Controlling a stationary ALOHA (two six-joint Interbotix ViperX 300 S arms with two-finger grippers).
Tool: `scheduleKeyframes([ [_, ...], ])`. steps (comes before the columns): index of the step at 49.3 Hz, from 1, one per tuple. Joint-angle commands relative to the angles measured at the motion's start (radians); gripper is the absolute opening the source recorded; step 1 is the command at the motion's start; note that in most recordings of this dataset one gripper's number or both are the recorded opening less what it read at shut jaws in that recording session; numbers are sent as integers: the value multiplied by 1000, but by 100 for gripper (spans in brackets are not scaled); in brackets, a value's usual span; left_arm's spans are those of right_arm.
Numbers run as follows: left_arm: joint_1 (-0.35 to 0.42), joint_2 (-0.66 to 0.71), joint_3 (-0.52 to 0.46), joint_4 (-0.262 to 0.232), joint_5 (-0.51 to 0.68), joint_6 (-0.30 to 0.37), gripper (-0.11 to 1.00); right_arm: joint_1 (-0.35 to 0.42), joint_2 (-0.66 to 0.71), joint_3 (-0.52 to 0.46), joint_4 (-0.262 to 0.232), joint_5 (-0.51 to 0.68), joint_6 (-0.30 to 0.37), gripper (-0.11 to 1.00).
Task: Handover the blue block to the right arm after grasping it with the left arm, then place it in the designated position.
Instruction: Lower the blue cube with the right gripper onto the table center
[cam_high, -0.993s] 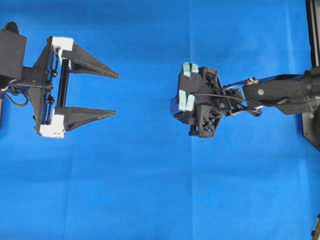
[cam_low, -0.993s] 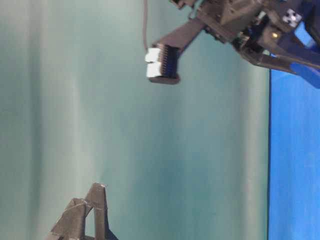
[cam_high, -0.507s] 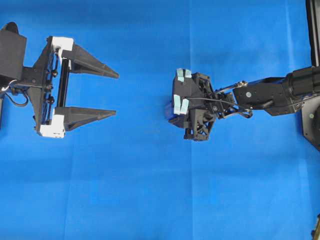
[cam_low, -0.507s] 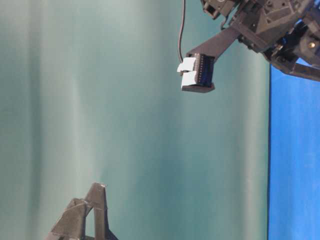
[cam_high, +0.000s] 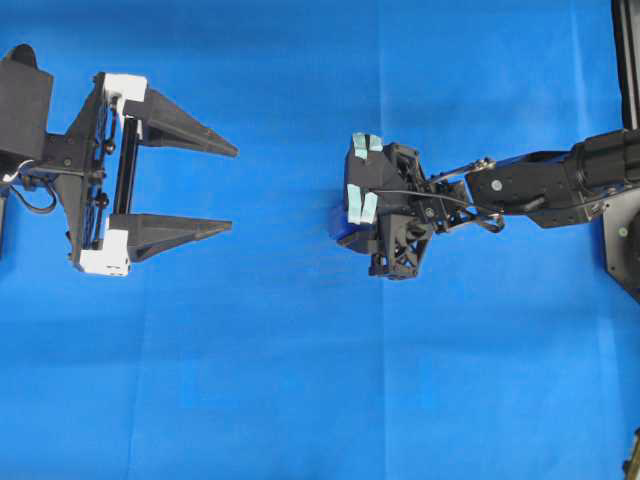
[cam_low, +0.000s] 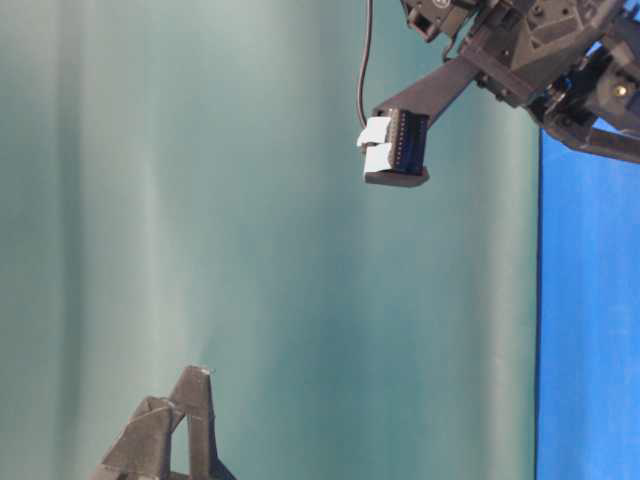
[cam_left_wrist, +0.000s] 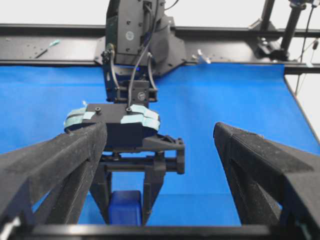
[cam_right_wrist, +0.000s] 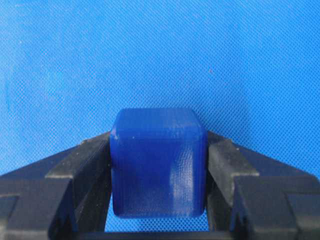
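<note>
Right wrist view shows blue block (cam_right_wrist: 158, 162) pinched between jaws.

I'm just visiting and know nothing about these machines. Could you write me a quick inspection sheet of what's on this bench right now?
Surface: blue cloth, flat, faint fold lines.
Job's things: blue block held between the right gripper's fingers, resting on the cloth.
Clutter: nothing seen.
Grippers: right gripper pointing down, jaws shut on the block; left gripper empty, jaws wide open, well apart from the right.
Cables: thin black cable across the right wrist; a cable loop at the left arm.
Surroundings: black frame behind the cloth; teal backdrop in the table-level view.
</note>
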Motion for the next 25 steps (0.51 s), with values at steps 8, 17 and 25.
scheduleKeyframes([
  [8, -3, -6, -23, 2, -5, 2, 93, -3, -15, -6, -3, 0, -2, 41],
  [17, -3, -6, -23, 2, -5, 2, 93, -3, -15, -6, -3, 14, -2, 41],
  [25, -3, -5, -23, 2, -5, 2, 93, -3, -26, -6, -3, 46, 2, 52],
])
